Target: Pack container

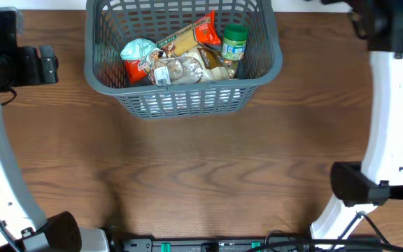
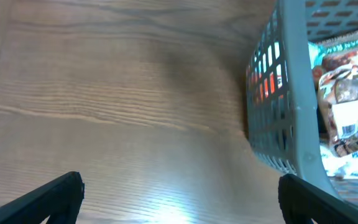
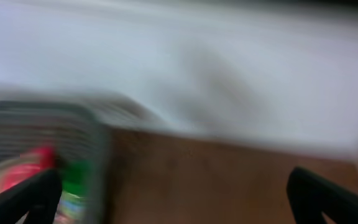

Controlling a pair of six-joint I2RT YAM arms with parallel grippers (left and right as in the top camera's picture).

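The grey-blue slotted container (image 1: 257,66) stands at the back middle of the wooden table. It holds several snack packets (image 1: 180,63) and a green-lidded jar (image 1: 234,42). My left gripper (image 2: 179,199) is open and empty over bare wood to the left of the container (image 2: 291,93); its body shows at the far left in the overhead view (image 1: 37,63). My right gripper (image 3: 179,199) is open and empty to the right of the container (image 3: 98,149); that view is blurred by motion. The right arm shows at the top right in the overhead view (image 1: 383,28).
The wooden table (image 1: 201,175) stretches in front of the container. The arm bases stand at the front left (image 1: 61,234) and front right (image 1: 359,185). A white wall (image 3: 229,62) lies behind the table in the right wrist view.
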